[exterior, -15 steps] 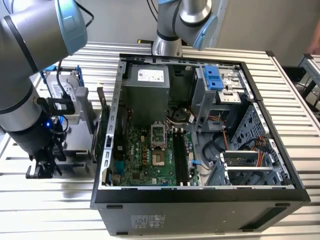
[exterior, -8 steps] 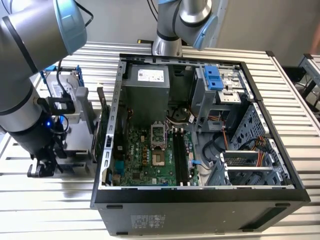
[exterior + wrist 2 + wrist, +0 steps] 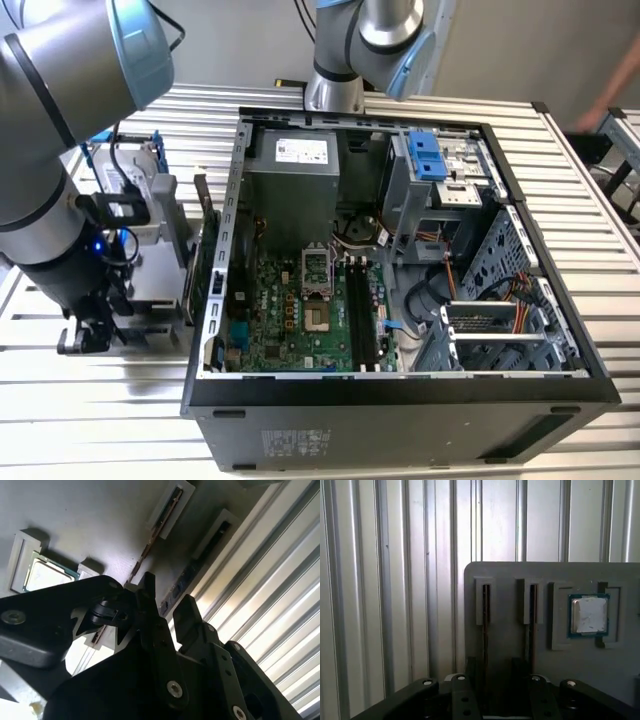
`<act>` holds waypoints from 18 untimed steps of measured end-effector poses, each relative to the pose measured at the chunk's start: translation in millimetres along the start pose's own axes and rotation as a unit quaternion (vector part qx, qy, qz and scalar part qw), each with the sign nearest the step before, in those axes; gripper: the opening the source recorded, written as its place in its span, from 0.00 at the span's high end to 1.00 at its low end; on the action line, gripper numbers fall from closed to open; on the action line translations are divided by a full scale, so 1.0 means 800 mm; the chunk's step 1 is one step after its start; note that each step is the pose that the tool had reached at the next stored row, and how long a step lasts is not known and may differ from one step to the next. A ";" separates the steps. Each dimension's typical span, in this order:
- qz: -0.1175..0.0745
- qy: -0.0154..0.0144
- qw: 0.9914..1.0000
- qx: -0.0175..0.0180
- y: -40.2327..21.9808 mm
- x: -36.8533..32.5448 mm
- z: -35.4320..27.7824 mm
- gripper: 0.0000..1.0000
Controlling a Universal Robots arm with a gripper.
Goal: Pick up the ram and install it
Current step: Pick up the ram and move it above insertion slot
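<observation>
Ram (image 3: 485, 625) stands on edge in the grey holder (image 3: 510, 575) on the counter (image 3: 395, 580), inside the parted claw (image 3: 496, 672) — nearer one side, so closing could tip or jam it.

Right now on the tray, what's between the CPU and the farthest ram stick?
A second ram stick, standing on edge, sits between the CPU and the farther ram stick, as the first wrist view shows.
</observation>
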State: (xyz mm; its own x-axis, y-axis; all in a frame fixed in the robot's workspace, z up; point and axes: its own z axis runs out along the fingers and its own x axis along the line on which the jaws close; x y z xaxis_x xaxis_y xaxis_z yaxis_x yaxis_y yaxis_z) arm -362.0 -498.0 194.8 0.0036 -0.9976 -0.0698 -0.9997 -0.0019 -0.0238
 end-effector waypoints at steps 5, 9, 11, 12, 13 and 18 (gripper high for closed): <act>-0.002 0.000 1.000 0.000 0.0000 0.0000 0.0001 0.00; -0.002 0.000 1.000 0.000 -0.0001 0.0000 0.0000 0.00; -0.002 0.000 1.000 0.000 0.0000 0.0000 0.0000 1.00; -0.002 0.000 1.000 0.000 0.0000 0.0000 0.0000 1.00; -0.002 0.000 1.000 0.000 0.0000 0.0000 0.0000 1.00; -0.003 0.000 1.000 0.000 -0.0001 0.0000 0.0000 1.00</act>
State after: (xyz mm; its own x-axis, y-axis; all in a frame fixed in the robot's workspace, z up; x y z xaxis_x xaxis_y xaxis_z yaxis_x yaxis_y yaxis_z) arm -362.0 -498.0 194.8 0.0086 -0.9975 -0.0698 -0.9997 -0.0069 -0.0238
